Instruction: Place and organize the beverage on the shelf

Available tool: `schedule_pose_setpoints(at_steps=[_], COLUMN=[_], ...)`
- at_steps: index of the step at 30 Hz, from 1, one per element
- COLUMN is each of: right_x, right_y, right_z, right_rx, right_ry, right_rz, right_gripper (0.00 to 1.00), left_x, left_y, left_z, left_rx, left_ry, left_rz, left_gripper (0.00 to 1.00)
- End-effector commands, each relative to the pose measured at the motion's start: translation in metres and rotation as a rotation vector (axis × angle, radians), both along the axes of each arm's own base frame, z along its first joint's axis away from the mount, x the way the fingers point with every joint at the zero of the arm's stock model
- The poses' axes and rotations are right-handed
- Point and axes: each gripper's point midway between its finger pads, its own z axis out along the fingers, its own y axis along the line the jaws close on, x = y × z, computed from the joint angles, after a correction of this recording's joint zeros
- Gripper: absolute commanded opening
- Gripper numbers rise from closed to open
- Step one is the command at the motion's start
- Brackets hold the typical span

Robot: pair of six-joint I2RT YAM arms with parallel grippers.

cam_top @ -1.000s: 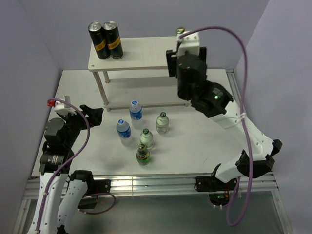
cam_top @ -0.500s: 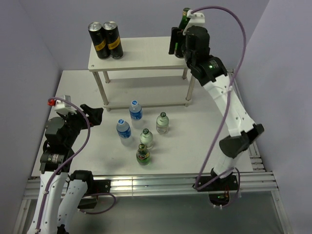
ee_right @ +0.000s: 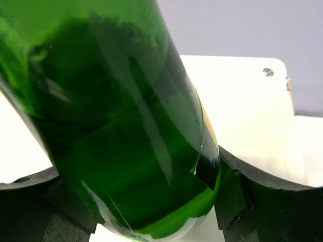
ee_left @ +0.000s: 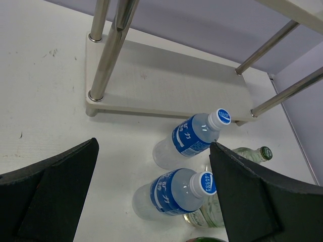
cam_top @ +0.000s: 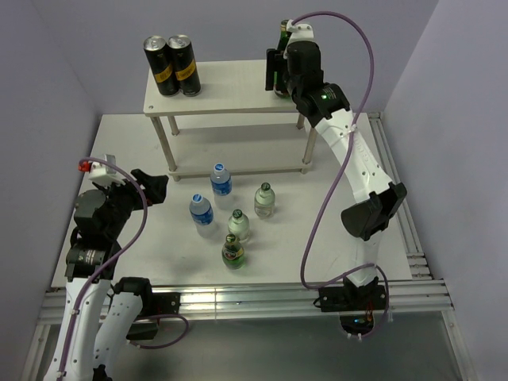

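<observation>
The shelf (cam_top: 230, 87) is a cream-white two-tier rack at the back of the table. My right gripper (cam_top: 279, 73) is shut on a dark green glass bottle (cam_top: 282, 33), held upright at the top board's right end. In the right wrist view the green bottle (ee_right: 116, 126) fills the space between the right gripper's (ee_right: 136, 201) fingers, with the top board (ee_right: 247, 101) just beneath its base; I cannot tell whether it touches. My left gripper (cam_top: 151, 189) stands open at the table's left side, nothing between its fingers.
Two black cans (cam_top: 173, 65) stand on the top board's left end. In front of the shelf stand two blue-label water bottles (cam_top: 221, 181) (cam_top: 202, 211), two clear green-capped bottles (cam_top: 265, 198) (cam_top: 238, 225) and a green bottle (cam_top: 232, 252). The lower board (ee_left: 166, 85) is bare.
The right arm has carried the green bottle down and back, then a little left, to the top board's right end. The left arm has not moved.
</observation>
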Motion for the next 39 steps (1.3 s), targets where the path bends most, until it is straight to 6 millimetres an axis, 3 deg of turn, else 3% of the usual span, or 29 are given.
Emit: schedule_pose_setpoints(at_steps=[1,2,3,5,10,16,19,20,23,26,35,39], right_x=[-0.008,-0.007,-0.003,-0.002,0.008,0.007,0.004,0.003,0.001,0.000,-0.009,-0.022], right_y=[-0.024,-0.027,-0.027,-0.032,-0.037,-0.041,-0.042,-0.042,-0.041,-0.039,-0.033,-0.031], right_z=[0.088,0.085,0.069,0.066,0.035,0.024,0.023,0.022,0.017,0.014,0.014,0.020], right_rx=[0.082,0.069,0.052,0.056,0.065,0.079,0.088,0.092,0.097,0.099,0.117,0.128], right_ry=[-0.264,-0.264,-0.238,-0.251,-0.215,-0.199,-0.199,-0.199,-0.191,-0.182,-0.176,-0.186], right_rz=[-0.062,-0.077,-0.085,-0.101,-0.135,-0.156,-0.154,-0.153,-0.142,-0.134,-0.084,-0.043], right_gripper=[0.00,0.00,0.00,0.00,0.00,0.00,0.20,0.35,0.64,1.00,1.00,1.00], left_x=[0.002,0.002,0.003,0.003,0.003,0.003,0.002,0.002,0.002,0.002,0.002,0.002], left_y=[0.004,0.004,0.004,0.004,0.004,0.004,0.004,0.004,0.004,0.004,0.005,0.005], left_z=[0.008,0.007,0.006,0.007,0.006,0.007,0.008,0.008,0.007,0.007,0.008,0.007], left_rx=[0.012,0.012,0.013,0.013,0.012,0.013,0.013,0.013,0.013,0.013,0.012,0.012], left_ry=[-0.026,-0.024,-0.023,-0.025,-0.023,-0.025,-0.026,-0.026,-0.026,-0.026,-0.028,-0.026], left_rz=[0.017,0.017,0.015,0.015,0.017,0.017,0.018,0.018,0.018,0.018,0.021,0.023], left_gripper=[0.99,0.99,0.99,0.99,0.99,0.99,0.99,0.99,0.99,0.99,0.99,0.99])
